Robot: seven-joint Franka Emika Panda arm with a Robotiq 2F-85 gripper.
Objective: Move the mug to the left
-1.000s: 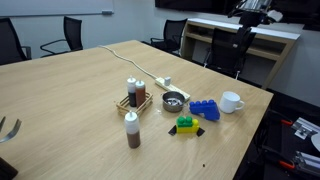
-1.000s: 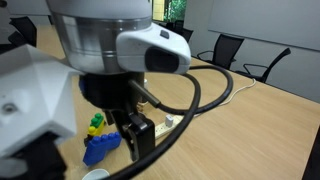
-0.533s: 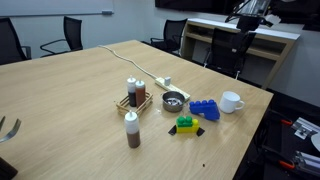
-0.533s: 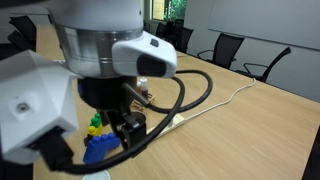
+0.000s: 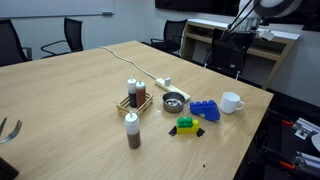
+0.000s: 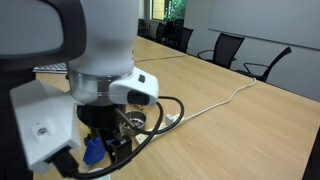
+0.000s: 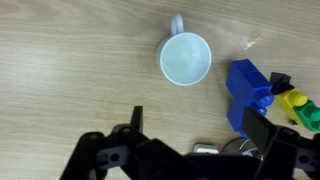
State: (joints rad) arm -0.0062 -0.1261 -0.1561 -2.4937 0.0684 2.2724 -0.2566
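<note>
The small white mug point(image 5: 231, 102) stands upright near the table's edge, next to the blue block point(image 5: 204, 110). In the wrist view I look straight down into the mug point(image 7: 186, 60), its handle pointing to the top of the picture, with the blue block point(image 7: 248, 92) to its right. My gripper point(image 7: 198, 125) is open and empty, well above the table, its two dark fingers at the bottom of the picture below the mug. In an exterior view the arm's body point(image 6: 95, 70) hides the mug; only part of the blue block point(image 6: 92, 150) shows.
A metal bowl point(image 5: 174, 100), a green and yellow block point(image 5: 185, 124), a caddy with bottles point(image 5: 135, 97) and a lone bottle point(image 5: 131, 129) stand on the wooden table point(image 5: 70, 90). A white cable point(image 5: 140, 68) crosses it. Office chairs point(image 6: 228, 48) ring the table.
The arm has swung: in both exterior views its body has shifted across the picture. The mug, blocks and bowl have not moved.
</note>
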